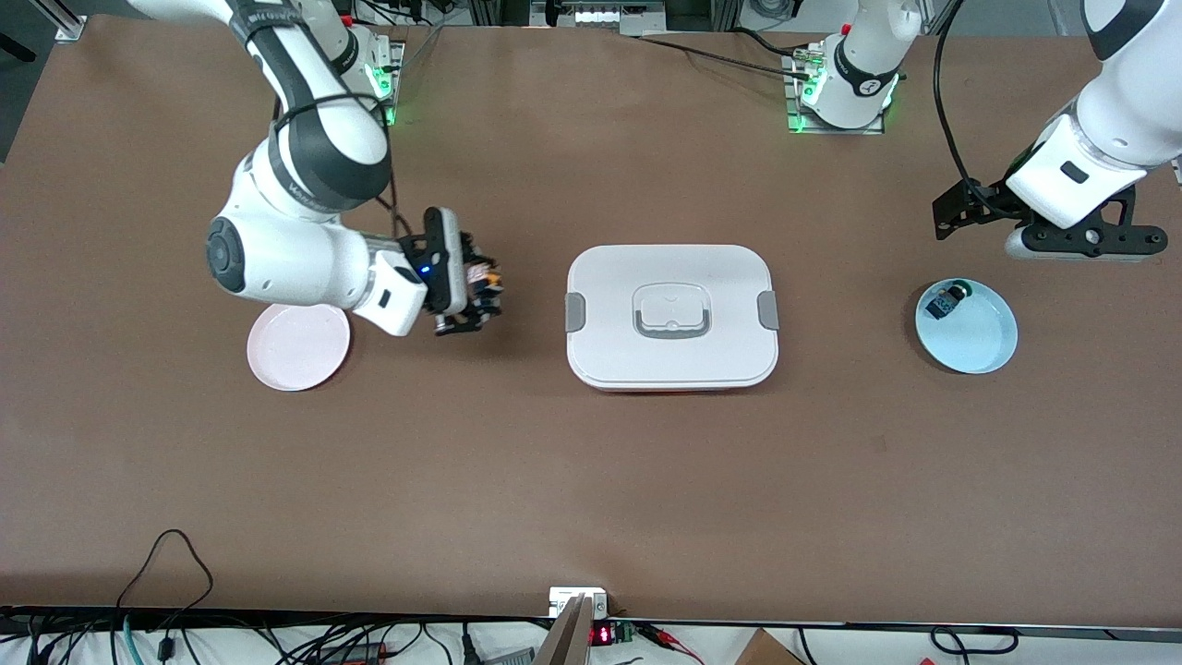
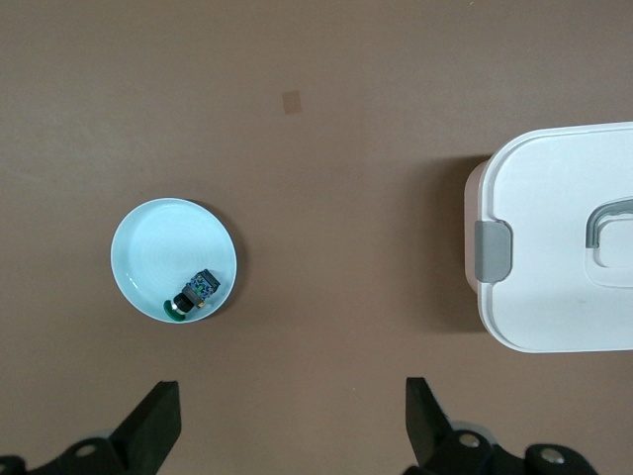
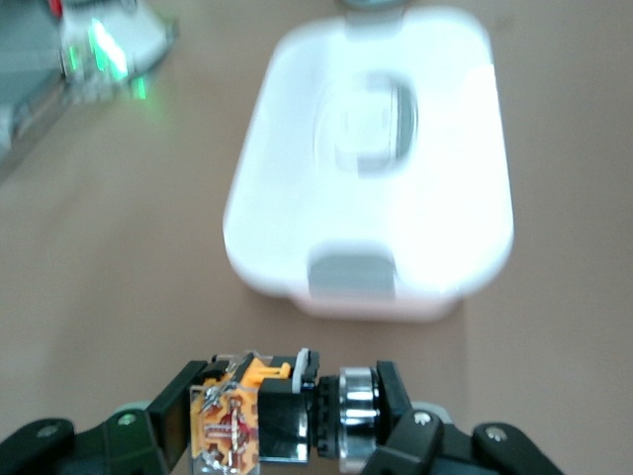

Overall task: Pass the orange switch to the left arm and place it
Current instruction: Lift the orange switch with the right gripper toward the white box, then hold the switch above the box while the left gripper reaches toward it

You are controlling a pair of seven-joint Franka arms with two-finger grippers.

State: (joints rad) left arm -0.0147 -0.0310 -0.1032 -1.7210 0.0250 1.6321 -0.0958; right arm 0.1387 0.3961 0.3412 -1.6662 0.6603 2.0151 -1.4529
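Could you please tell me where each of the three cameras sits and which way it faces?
Front view: high across the table, facing both arms' bases; shows the right hand gripping the orange switch.
Left wrist view: looks down past the open left hand at the blue plate.
Right wrist view: looks over its held switch.
All three share the box.
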